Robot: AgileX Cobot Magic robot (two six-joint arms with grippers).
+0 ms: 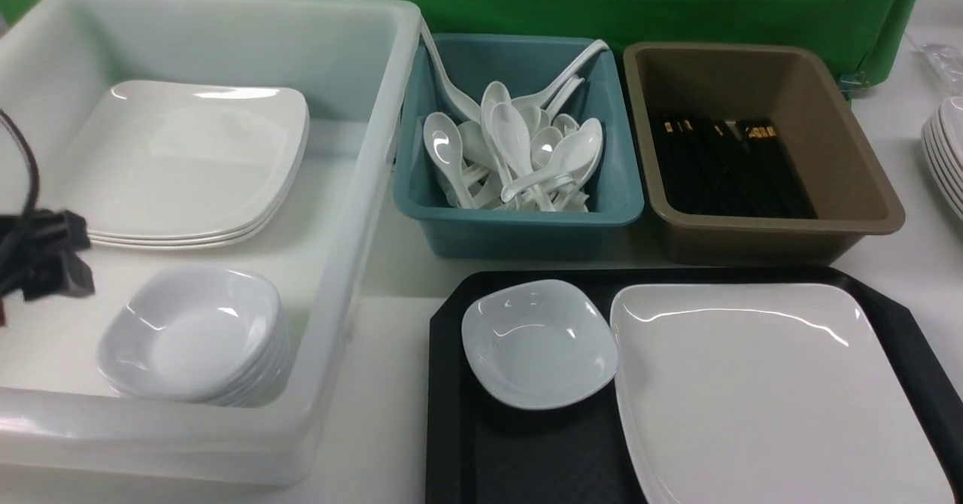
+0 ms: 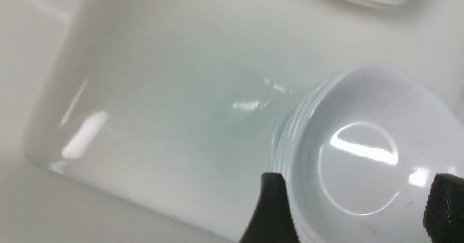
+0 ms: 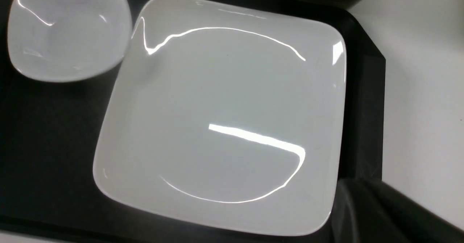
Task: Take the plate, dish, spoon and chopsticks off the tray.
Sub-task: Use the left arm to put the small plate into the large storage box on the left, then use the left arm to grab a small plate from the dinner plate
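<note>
front view: dish (image 1: 538,342) sat far-left on the tray (image 1: 451,414), plate (image 1: 760,391) just beside it to the right.
left claw (image 2: 359,181): spread wide over stacked dishes (image 1: 199,335) in the white tub (image 1: 361,188), gripping nothing.
right claw: out of view, shut.
bearing: dish lay to the left claw's right, well apart; right arm nearer.

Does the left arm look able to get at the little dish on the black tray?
Probably, once it lifts: the left gripper is open over the white tub, whose wall stands between it and the dish. Nothing lies on the dish.
</note>
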